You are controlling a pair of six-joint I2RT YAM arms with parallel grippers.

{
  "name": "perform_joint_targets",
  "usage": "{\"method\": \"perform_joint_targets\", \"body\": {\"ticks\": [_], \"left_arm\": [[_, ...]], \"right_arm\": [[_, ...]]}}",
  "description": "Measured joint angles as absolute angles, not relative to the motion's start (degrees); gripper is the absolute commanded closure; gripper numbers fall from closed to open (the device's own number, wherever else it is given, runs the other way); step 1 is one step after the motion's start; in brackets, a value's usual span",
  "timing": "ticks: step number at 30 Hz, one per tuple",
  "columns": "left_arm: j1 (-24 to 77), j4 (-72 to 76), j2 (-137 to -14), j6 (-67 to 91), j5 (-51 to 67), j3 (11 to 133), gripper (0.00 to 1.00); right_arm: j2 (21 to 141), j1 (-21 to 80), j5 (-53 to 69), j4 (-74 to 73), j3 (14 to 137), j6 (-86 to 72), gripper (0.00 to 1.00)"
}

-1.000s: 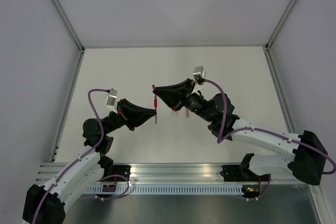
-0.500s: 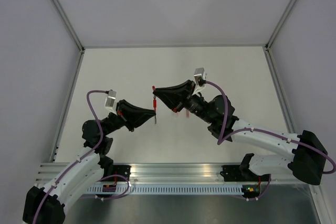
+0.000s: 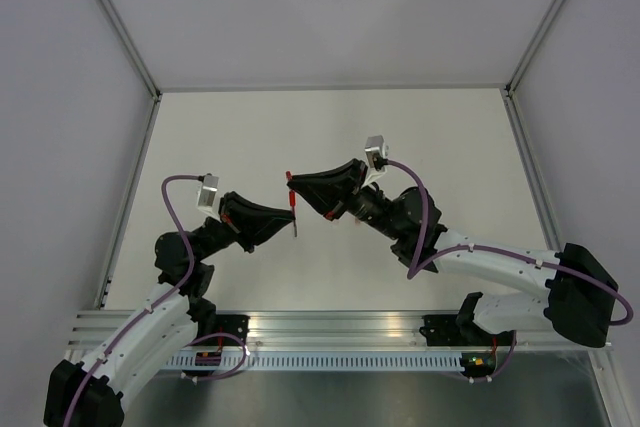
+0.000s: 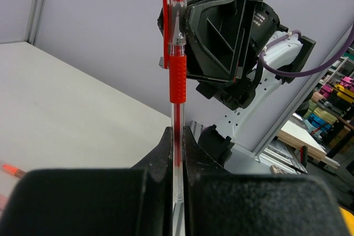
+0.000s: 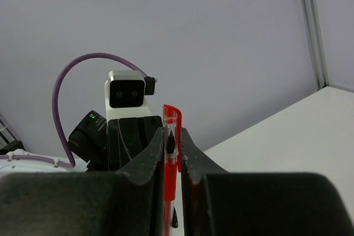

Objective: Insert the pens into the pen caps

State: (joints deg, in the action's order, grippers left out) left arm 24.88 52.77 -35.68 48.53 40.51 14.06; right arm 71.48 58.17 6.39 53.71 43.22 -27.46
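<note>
My left gripper (image 4: 177, 131) (image 3: 293, 215) is shut on the clear lower barrel of a red pen (image 4: 177, 75) and holds it upright in the air above the table (image 3: 230, 137). My right gripper (image 5: 172, 132) (image 3: 292, 184) faces it, shut on the red-clipped clear pen cap (image 5: 171, 119) (image 4: 176, 4). The cap sits over the pen's tip, and the dark tip shows inside it. The pen's red grip (image 5: 170, 175) runs down between my right fingers. In the top view the pen (image 3: 292, 200) spans the gap between the two grippers.
Another reddish-orange pen (image 4: 11, 168) lies blurred on the table at the left of the left wrist view. White walls and metal frame posts (image 3: 120, 47) enclose the table. My right arm (image 3: 480, 257) crosses the near right side.
My right gripper has come a little left and nearer to the left gripper, bringing the cap down against the pen. The left gripper has shifted slightly with the pen.
</note>
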Motion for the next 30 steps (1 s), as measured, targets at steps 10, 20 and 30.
{"method": "perform_joint_targets", "body": {"ticks": [10, 20, 30], "left_arm": [[25.1, 52.0, -35.0, 48.5, 40.5, 13.6, 0.98], [25.3, 51.1, -34.7, 48.5, 40.0, 13.6, 0.98], [25.3, 51.1, -34.5, 48.5, 39.3, 13.6, 0.98]], "right_arm": [[73.1, 58.8, 6.1, 61.1, 40.0, -29.3, 0.92], [73.1, 59.2, 6.9, 62.5, 38.7, -29.0, 0.69], [73.3, 59.3, 9.3, 60.2, 38.7, -28.4, 0.68]]}}
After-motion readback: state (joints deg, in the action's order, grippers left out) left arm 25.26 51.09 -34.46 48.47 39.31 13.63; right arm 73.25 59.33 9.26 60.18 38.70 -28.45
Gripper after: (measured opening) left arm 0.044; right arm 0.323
